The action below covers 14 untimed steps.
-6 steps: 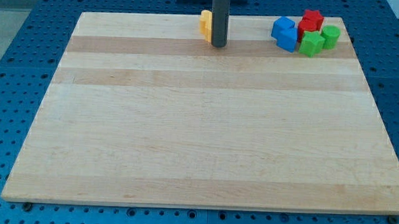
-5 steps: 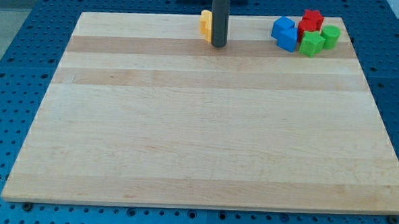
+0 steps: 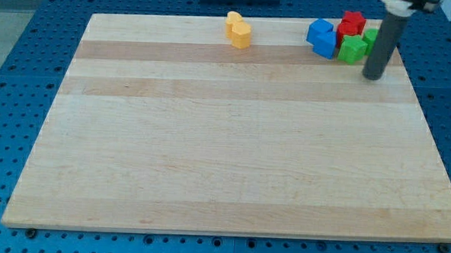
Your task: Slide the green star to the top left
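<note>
The green star sits in a cluster near the top right corner of the wooden board. My tip stands just right of and below the star, close to it but apart. A second green block is partly hidden behind the rod. The red blocks lie above the star and the blue blocks to its left.
Two yellow blocks lie together at the top edge, near the middle. The board rests on a blue perforated table.
The rod has moved from beside the yellow blocks at the top middle far to the right, to just right of the green star. The yellow blocks now show fully. No blocks have moved.
</note>
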{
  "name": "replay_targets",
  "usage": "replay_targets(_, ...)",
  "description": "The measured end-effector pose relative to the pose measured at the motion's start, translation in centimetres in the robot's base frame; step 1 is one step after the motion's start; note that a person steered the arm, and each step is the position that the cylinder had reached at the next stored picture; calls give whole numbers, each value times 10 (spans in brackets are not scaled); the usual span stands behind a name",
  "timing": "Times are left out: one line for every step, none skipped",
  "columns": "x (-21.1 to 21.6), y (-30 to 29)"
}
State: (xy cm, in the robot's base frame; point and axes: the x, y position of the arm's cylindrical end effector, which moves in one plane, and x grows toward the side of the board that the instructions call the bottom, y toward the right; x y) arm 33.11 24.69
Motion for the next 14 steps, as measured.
replay_targets(-24, 41)
replay_targets(-44, 79)
replay_targets(-86, 96)
replay_targets(-122, 83)
replay_targets(-125, 61)
replay_targets(-114, 58)
replay_targets(-99, 57)
replay_targets(-92, 46)
replay_targets(-79, 38)
replay_targets(-67, 31)
replay_targets(-65, 20)
replay_targets(-65, 10)
replay_targets(-59, 7)
replay_targets(-43, 3)
